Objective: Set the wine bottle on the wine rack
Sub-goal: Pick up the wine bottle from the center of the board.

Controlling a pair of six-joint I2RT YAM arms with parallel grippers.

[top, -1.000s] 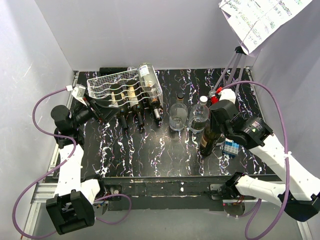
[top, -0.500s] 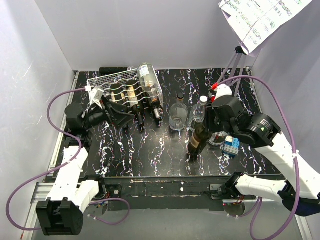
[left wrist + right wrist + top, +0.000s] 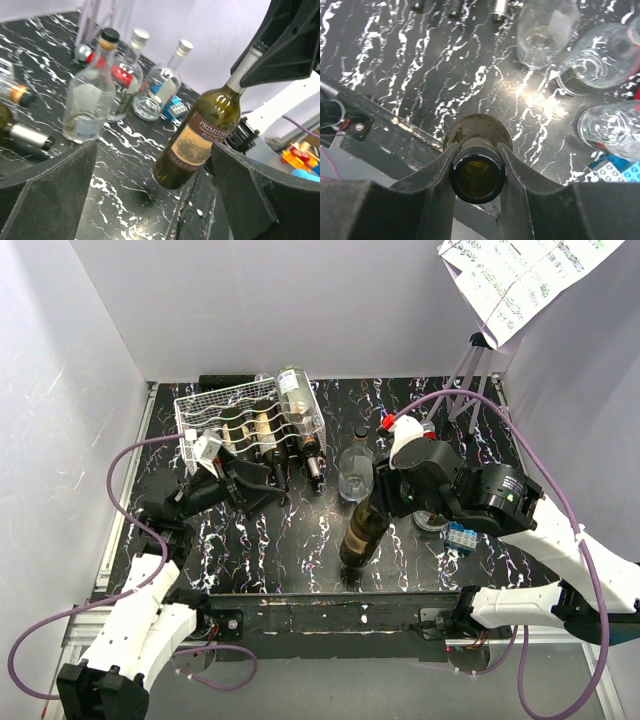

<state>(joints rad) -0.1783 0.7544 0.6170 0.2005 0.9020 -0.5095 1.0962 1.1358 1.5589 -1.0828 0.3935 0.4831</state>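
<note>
My right gripper (image 3: 386,492) is shut on the neck of the wine bottle (image 3: 361,531), dark olive glass with a tan label. The bottle hangs tilted above the table near its front edge. In the right wrist view the fingers (image 3: 520,170) clamp the neck just under the open mouth (image 3: 478,180). My left gripper (image 3: 268,494) is open and empty, left of the bottle and facing it. In the left wrist view the bottle (image 3: 200,145) hangs between and beyond the spread fingers (image 3: 50,195). The white wire wine rack (image 3: 200,408) stands at the back left with several bottles lying in it.
Clear glass bottles (image 3: 357,474) stand mid-table behind the wine bottle, three in the left wrist view (image 3: 89,102). A blue toy brick (image 3: 461,536) lies under the right arm. Grey walls close in the left, back and right. A paper sheet (image 3: 520,275) hangs top right.
My right arm has carried the wine bottle left and toward the front edge, off the table. My left arm has swung right, away from the rack toward the table's middle.
</note>
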